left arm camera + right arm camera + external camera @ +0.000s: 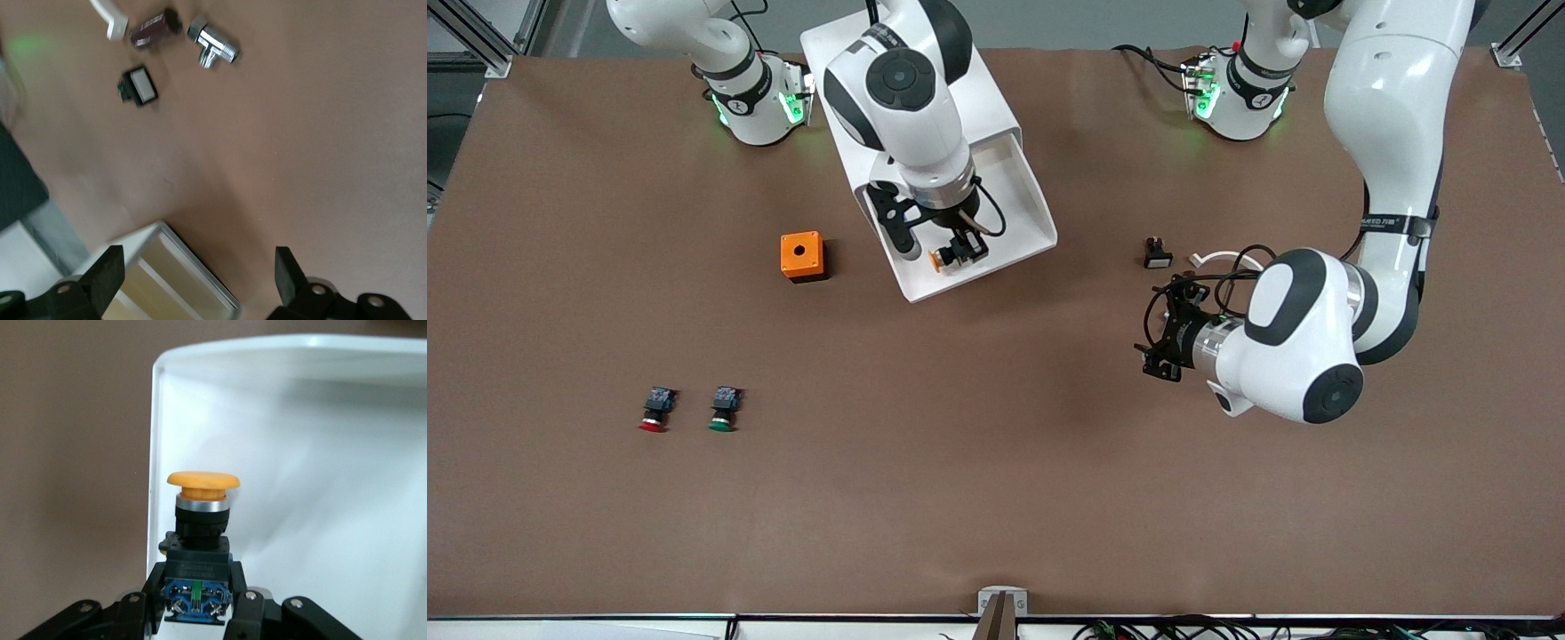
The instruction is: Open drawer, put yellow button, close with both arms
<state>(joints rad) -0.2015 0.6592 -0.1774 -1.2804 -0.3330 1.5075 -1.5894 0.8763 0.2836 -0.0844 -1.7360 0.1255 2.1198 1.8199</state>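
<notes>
Robotics lab: brown-covered table [996,498], aluminium framing [480,36], cable bundles [1183,629] at edge.

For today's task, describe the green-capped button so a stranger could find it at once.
Start at the orange box beside the open drawer. Two small buttons lie side by side nearer the front camera. The green-capped button is the one closer to the table's middle; its neighbour, the red-capped button, differs only in cap colour.

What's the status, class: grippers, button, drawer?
Right gripper shut on yellow button, over the open drawer. Left gripper open, waiting over bare table. Nothing in the way.
</notes>
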